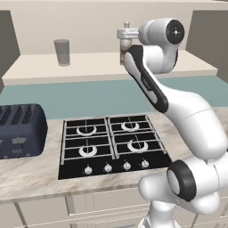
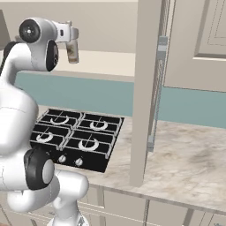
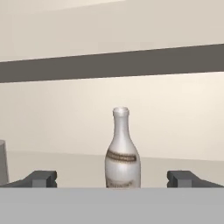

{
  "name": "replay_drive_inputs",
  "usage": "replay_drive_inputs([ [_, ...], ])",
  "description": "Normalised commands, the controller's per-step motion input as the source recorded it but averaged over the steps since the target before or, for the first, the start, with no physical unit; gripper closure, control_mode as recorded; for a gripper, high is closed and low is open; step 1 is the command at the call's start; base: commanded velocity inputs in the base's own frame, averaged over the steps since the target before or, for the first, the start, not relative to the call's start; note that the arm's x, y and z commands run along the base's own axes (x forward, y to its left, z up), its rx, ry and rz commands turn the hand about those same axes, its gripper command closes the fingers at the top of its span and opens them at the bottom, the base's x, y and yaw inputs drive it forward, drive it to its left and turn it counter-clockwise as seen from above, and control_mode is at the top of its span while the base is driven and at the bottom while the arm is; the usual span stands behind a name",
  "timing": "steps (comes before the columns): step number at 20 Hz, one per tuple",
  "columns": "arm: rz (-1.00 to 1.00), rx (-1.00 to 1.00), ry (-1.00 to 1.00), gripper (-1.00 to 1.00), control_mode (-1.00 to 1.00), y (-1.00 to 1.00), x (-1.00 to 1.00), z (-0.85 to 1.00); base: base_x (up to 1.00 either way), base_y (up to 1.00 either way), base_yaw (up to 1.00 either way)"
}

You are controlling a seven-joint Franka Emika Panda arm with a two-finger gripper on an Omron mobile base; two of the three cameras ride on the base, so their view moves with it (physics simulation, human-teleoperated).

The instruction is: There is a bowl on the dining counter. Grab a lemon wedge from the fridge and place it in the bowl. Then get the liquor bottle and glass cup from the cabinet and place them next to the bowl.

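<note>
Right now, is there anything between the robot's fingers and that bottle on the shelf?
Nothing visible. In the hand view the liquor bottle stands upright, centred between the open fingers, with bare shelf around it. The glass cup stands apart, off to one side.

1. Beige cabinet shelf (image 1: 98,64) runs across the back, above the teal wall strip.
2. On the shelf: grey glass cup (image 1: 62,52) upright, left of centre; liquor bottle (image 3: 123,151) upright, well apart to its right.
3. Marbled counter (image 1: 31,171) sits below.
4. On the counter: black four-burner hob (image 1: 113,144) set flush in the middle, dark blue toaster (image 1: 20,130) just left of it.
</note>
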Motion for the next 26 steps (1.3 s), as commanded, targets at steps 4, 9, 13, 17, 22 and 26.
replay_drive_inputs([
  [4,0.0,0.0,0.0,-1.0,-1.0,-0.13,0.3,0.0,0.0,0.0,0.0],
  [9,0.0,0.0,0.01,-1.0,-1.0,-0.05,0.31,0.0,0.0,0.0,0.0],
  [13,0.0,0.0,0.01,-1.0,-1.0,0.0,0.26,0.0,0.0,0.0,0.0],
  [17,0.0,0.0,0.0,-1.0,-1.0,0.01,0.23,0.0,0.0,0.0,0.0],
  [22,0.0,0.0,0.0,-1.0,-1.0,0.0,0.24,0.0,0.0,0.0,0.0],
  [26,0.0,0.0,0.0,-1.0,-1.0,0.0,0.21,0.0,0.0,0.0,0.0],
])
